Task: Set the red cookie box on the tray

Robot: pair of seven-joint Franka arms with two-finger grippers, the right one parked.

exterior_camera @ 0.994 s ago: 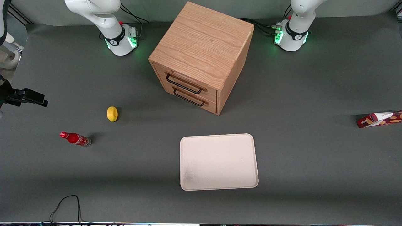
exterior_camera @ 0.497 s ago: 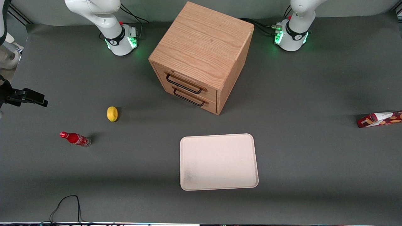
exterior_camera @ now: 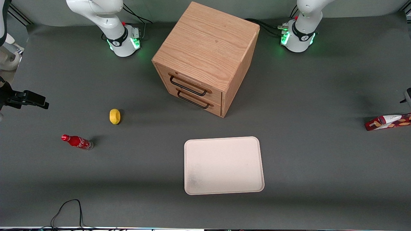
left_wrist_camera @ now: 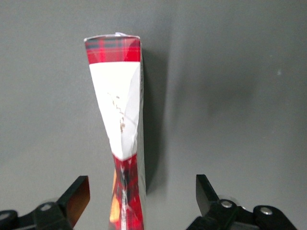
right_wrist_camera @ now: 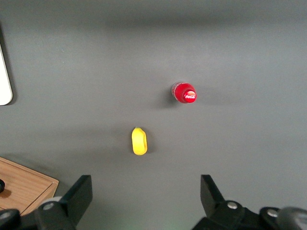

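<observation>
The red cookie box [exterior_camera: 388,122] lies on the grey table at the working arm's end, partly cut off by the front view's edge. In the left wrist view the box [left_wrist_camera: 119,110] shows its tartan-red end, white section and red body. My left gripper [left_wrist_camera: 142,197] is open above it, with the box's near end between the two black fingers [left_wrist_camera: 76,197] and touching neither. A small part of the working arm [exterior_camera: 407,95] shows just above the box in the front view. The cream-white tray [exterior_camera: 223,165] lies bare near the table's middle, nearer the front camera than the drawer cabinet.
A wooden two-drawer cabinet [exterior_camera: 205,57] stands mid-table, both drawers shut. A yellow lemon [exterior_camera: 114,116] and a small red soda bottle [exterior_camera: 77,141] are toward the parked arm's end. A black cable [exterior_camera: 67,208] loops at the table's front edge.
A small part of the working arm has come into the front view just above the cookie box. Nothing on the table has moved.
</observation>
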